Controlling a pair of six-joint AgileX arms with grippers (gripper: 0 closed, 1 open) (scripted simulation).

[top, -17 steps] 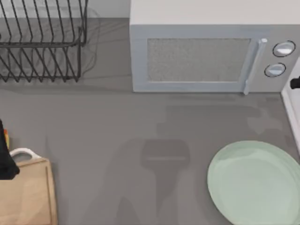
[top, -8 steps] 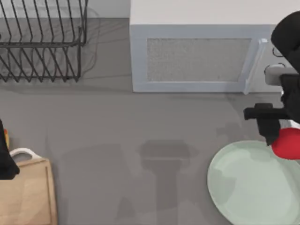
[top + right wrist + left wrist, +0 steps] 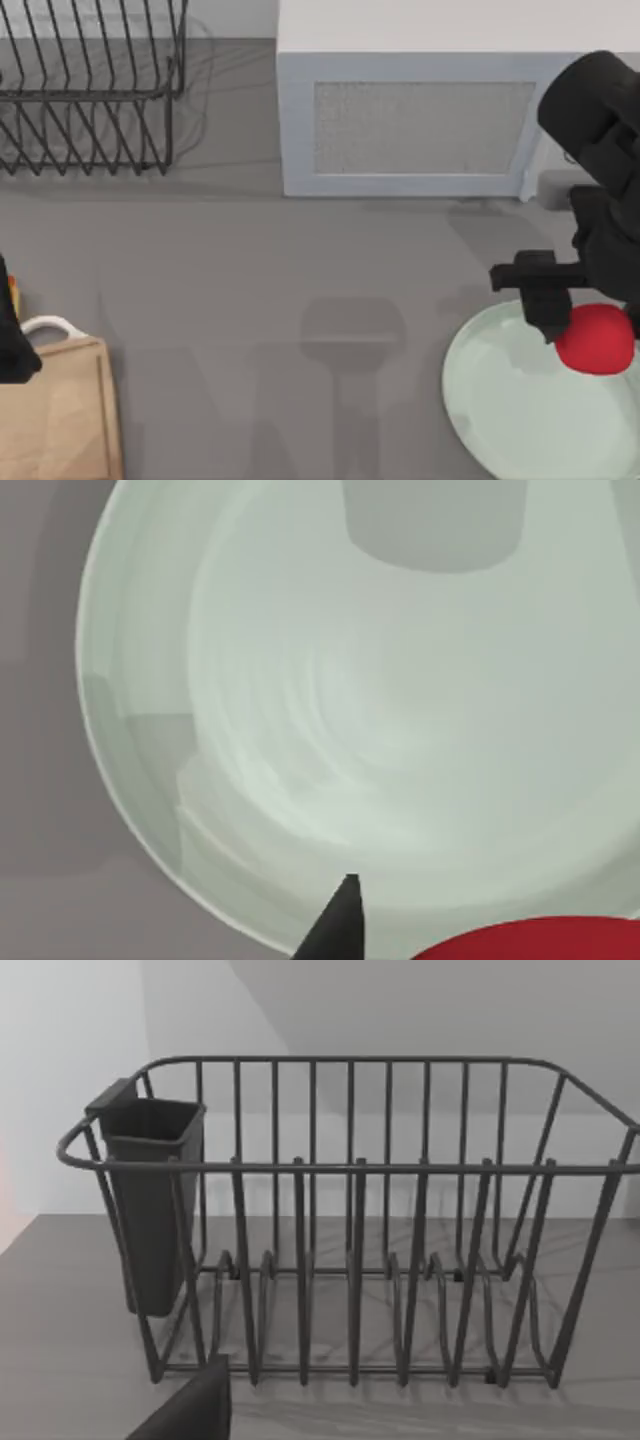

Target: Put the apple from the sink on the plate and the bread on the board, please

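Red and round, the apple (image 3: pixel 595 339) sat clamped in the right gripper (image 3: pixel 585 325) above the plate (image 3: pixel 510 400), toward its two o'clock rim, with the plate's centre lying toward seven o'clock of the fruit.

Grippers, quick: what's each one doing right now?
Right gripper: shut on the apple, above the plate.
Left gripper: at the table's left edge by the board; cannot be told.

Grey countertop (image 3: pixel 250 260); white microwave (image 3: pixel 420 120) at back; black wire dish rack (image 3: pixel 90 90) far left.
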